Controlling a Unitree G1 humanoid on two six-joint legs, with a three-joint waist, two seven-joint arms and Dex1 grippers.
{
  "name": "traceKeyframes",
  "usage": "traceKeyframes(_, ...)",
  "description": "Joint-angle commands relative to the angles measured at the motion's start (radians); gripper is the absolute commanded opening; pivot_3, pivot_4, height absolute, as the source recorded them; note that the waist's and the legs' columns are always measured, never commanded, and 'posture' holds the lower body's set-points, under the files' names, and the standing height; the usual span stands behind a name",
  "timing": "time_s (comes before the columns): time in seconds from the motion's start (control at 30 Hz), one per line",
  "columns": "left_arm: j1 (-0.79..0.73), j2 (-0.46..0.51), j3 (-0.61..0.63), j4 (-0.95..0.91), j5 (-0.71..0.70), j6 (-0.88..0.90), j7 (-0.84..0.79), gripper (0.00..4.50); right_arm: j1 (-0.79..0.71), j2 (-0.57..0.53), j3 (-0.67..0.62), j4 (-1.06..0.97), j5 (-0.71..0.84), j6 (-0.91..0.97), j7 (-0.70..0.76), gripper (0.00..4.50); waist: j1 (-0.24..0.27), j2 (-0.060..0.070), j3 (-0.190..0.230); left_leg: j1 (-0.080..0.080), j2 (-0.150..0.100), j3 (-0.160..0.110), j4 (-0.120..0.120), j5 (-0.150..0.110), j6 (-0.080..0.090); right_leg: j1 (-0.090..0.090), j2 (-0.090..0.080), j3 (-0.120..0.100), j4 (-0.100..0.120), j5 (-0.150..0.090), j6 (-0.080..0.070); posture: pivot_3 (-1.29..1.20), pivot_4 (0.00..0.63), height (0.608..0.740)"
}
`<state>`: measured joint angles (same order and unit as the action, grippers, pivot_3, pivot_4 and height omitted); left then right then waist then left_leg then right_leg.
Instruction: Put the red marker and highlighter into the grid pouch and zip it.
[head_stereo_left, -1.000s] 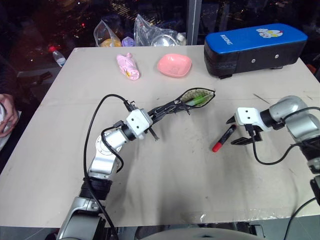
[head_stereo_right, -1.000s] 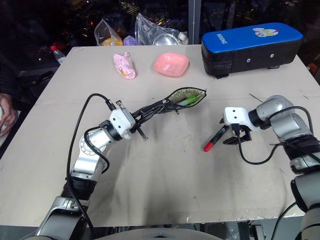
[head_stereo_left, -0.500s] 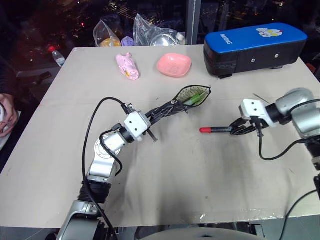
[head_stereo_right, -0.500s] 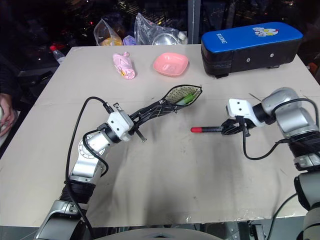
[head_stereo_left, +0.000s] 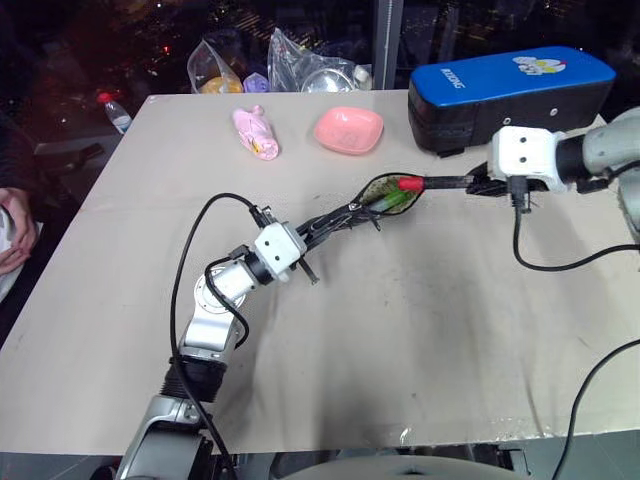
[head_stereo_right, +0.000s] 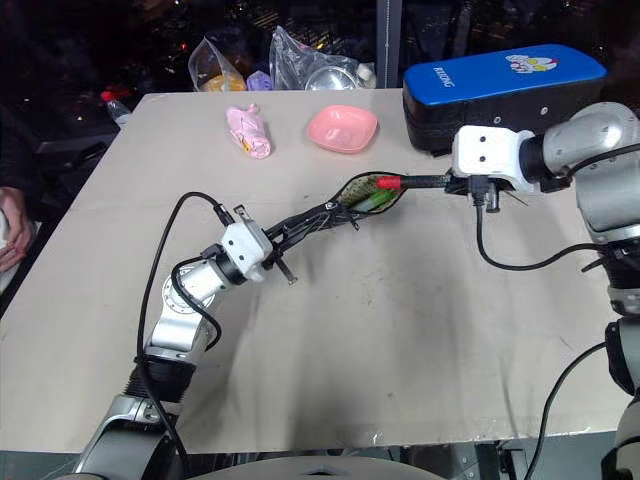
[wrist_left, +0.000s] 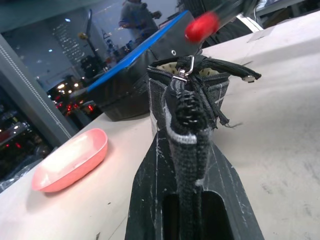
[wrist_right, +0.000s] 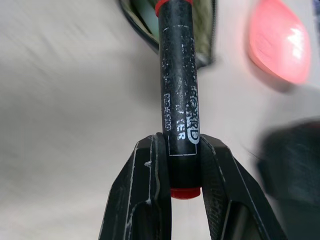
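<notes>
the left gripper (head_stereo_left: 303, 243) is clamped shut on the near end of the grid pouch (head_stereo_left: 345, 216). it lifts the pouch like a long strip that points toward two o'clock over the table (head_stereo_left: 400, 330). in the left wrist view the fabric sits pinched between the two black fingers (wrist_left: 150, 175), with the zipper pull (wrist_left: 186, 67) hanging at the far end. the mouth of the pouch gapes open at that far end, and the highlighter (head_stereo_left: 395, 201) lies inside it, its green end showing at the rim.

at three o'clock from the mouth comes the red marker (head_stereo_left: 425, 184). the right gripper (head_stereo_left: 478, 184) is closed around its dark barrel near the tail, as the right wrist view shows, and the red tip is just at the rim of the opening, about level.

i think the main risk is the aim. the mouth is narrow and soft, so if the tip meets the rim and not the hole, it can push the pouch shut or fold it. a hard push can also pull the fabric out of the left grip. the highlighter already takes room inside, so the marker may stop halfway, and if it is let go too early it can fall on the table.
</notes>
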<state>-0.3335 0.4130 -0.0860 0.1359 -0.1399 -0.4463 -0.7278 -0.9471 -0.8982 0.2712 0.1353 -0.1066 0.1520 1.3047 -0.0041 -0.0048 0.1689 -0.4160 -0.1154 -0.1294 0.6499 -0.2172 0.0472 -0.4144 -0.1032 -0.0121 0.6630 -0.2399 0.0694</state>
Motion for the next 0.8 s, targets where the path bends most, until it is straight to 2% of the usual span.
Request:
traceKeyframes(0.03, -0.026, 0.003, -0.004, -0.005, 0.008, -0.047, -0.014, 0.00, -0.059, 0.040, 0.054, -0.033, -0.092, -0.070, -0.040, 0.31, -0.005, 0.000, 0.000, 0.000, 0.000, 0.000, 0.000, 0.000, 0.000, 0.000, 0.000, 0.000, 0.000, 0.000, 0.000, 0.00, 0.150, 0.734)
traceKeyframes(0.3, -0.030, -0.012, -0.004, -0.017, 0.013, -0.038, -0.008, 0.00, -0.104, 0.169, 0.153, -0.018, -0.203, -0.174, -0.085, 0.31, -0.008, 0.000, 0.000, 0.000, 0.000, 0.000, -0.001, 0.000, 0.000, -0.001, 0.000, 0.000, 0.000, 0.000, 0.000, 0.00, 0.150, 0.734)
traceKeyframes(0.47, -0.026, -0.018, -0.006, -0.030, 0.018, -0.034, -0.003, 0.00, -0.091, 0.275, 0.146, -0.079, -0.171, -0.110, -0.081, 0.31, -0.008, 0.000, 0.000, 0.000, 0.000, 0.000, -0.001, 0.000, 0.000, -0.001, 0.001, 0.000, 0.001, 0.000, 0.000, 0.00, 0.150, 0.734)
traceKeyframes(0.63, -0.018, -0.022, -0.003, -0.039, 0.016, -0.023, 0.009, 0.00, -0.072, 0.286, 0.114, -0.119, -0.125, -0.048, -0.044, 0.31, -0.005, 0.000, 0.000, 0.000, 0.000, -0.001, 0.000, 0.000, 0.000, -0.001, 0.001, 0.000, 0.000, 0.000, 0.000, 0.00, 0.150, 0.734)
traceKeyframes(0.67, -0.017, -0.023, -0.003, -0.039, 0.015, -0.021, 0.011, 0.00, -0.069, 0.278, 0.106, -0.129, -0.113, -0.026, -0.029, 1.31, -0.005, 0.000, 0.000, 0.000, 0.000, -0.001, 0.000, 0.000, 0.000, -0.001, 0.001, 0.000, 0.000, 0.000, 0.000, 0.00, 0.150, 0.734)
traceKeyframes(0.8, -0.015, -0.026, -0.001, -0.045, 0.014, -0.013, 0.012, 0.00, -0.070, 0.250, 0.052, -0.134, -0.083, 0.034, -0.048, 3.14, -0.007, 0.000, 0.000, 0.000, 0.000, -0.001, 0.000, 0.000, 0.000, -0.001, 0.001, 0.000, 0.001, 0.000, 0.000, 0.00, 0.150, 0.734)
